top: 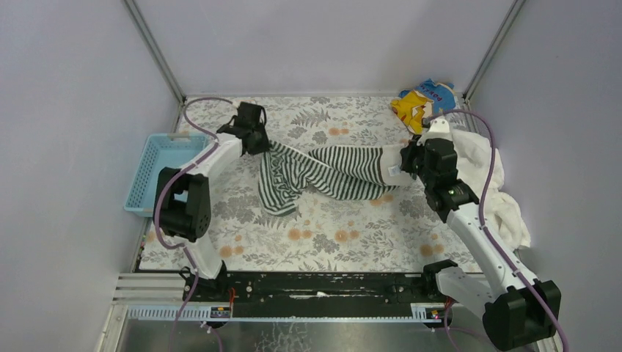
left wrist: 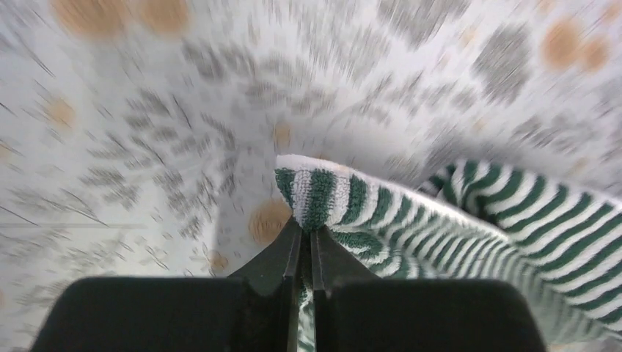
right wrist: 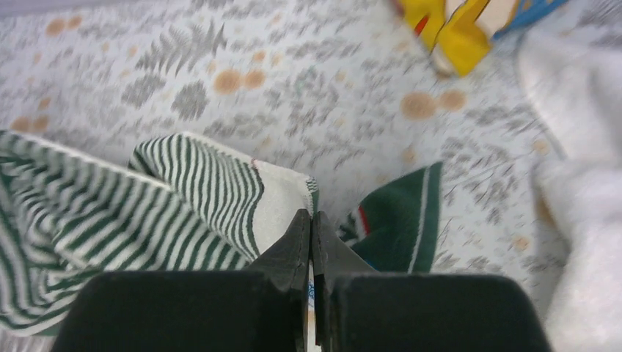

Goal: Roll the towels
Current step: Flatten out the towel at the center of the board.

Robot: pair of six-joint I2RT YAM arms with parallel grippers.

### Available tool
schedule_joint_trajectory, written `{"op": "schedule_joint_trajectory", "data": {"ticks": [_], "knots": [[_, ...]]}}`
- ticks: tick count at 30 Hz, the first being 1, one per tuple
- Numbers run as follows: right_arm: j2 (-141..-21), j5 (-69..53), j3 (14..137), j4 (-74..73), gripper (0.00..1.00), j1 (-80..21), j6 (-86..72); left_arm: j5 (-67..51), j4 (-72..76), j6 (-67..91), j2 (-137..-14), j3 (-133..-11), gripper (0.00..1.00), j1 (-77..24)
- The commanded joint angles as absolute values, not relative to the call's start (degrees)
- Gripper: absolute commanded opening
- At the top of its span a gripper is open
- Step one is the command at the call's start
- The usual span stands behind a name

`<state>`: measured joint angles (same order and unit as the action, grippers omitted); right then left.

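The striped towel (top: pixel 323 174) hangs stretched between both arms above the patterned table, sagging at its left part. My left gripper (top: pixel 258 141) is shut on its left corner; in the left wrist view the striped towel (left wrist: pixel 440 220) is pinched at the left gripper (left wrist: pixel 306 229). My right gripper (top: pixel 405 163) is shut on the right end, where the right wrist view shows the striped towel (right wrist: pixel 183 198) with its white band clamped in the right gripper (right wrist: pixel 311 220). The white towel (top: pixel 495 183) lies crumpled at the right edge, partly under the right arm, and shows as the white towel (right wrist: pixel 587 169).
A blue basket (top: pixel 158 169) sits at the table's left edge. A yellow-and-blue printed cloth (top: pixel 422 103) lies at the back right corner, seen also as the printed cloth (right wrist: pixel 469 29). Walls close in the back and both sides.
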<state>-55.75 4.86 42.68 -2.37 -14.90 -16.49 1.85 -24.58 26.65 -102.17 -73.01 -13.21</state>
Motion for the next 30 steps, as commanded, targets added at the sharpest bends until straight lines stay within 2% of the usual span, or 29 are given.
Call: {"op": "schedule_joint_trajectory", "data": {"ticks": [1, 6, 11, 12, 15, 18, 19, 22, 24, 26, 30], "knots": [[-58.86, 16.5, 52.62, 2.82, 0.0, -14.94, -12.23, 8.34, -25.55, 21.69, -94.78, -80.25, 0.0, -10.11], [-62.3, 20.68, 60.18, 5.92, 0.0, -14.77, -8.46, 10.72, -21.05, 19.08, -87.98, -80.13, 0.0, -7.9], [-61.48, 18.95, 60.91, 6.51, 0.0, -14.77, -8.3, 10.46, -12.13, 23.15, -74.1, -66.15, 0.02, -7.6], [-61.2, 18.84, 60.17, 5.74, 0.0, -14.82, -8.88, 9.37, -10.12, 25.43, -70.48, -62.2, 0.04, -7.56], [-59.91, 19.4, 56.39, 3.63, 0.03, -14.79, -11.29, 5.53, -6.33, 33.55, -59.84, -47.46, 0.18, -7.56], [-59.03, 20.06, 51.91, 0.83, 0.05, -14.77, -14.38, 3.94, -9.2, 40.6, -50.47, -37.14, 0.24, -7.56], [-58.86, 20.39, 50.73, 0.0, 0.07, -14.79, -15.22, 3.86, -11.43, 42.59, -47.75, -34.83, 0.32, -7.55], [-58.81, 22.95, 48.68, -3.07, 0.22, -14.82, -17.21, 4.71, -18.79, 45.3, -40.54, -31.88, 0.39, -7.58], [-59.26, 24.71, 48.56, -4.88, 0.28, -14.77, -17.67, 5.33, -22.5, 45.07, -36.67, -32.48, 0.53, -7.56], [-59.97, 25.76, 49.16, -6.49, 0.41, -14.77, -17.87, 6.61, -25.42, 44.05, -35.02, -34.32, 0.61, -7.57], [-61.58, 23.22, 50.39, -8.73, 0.61, -14.77, -18.1, 6.66, -26.92, 40.89, -37.91, -37.38, 0.68, -7.56]]}}
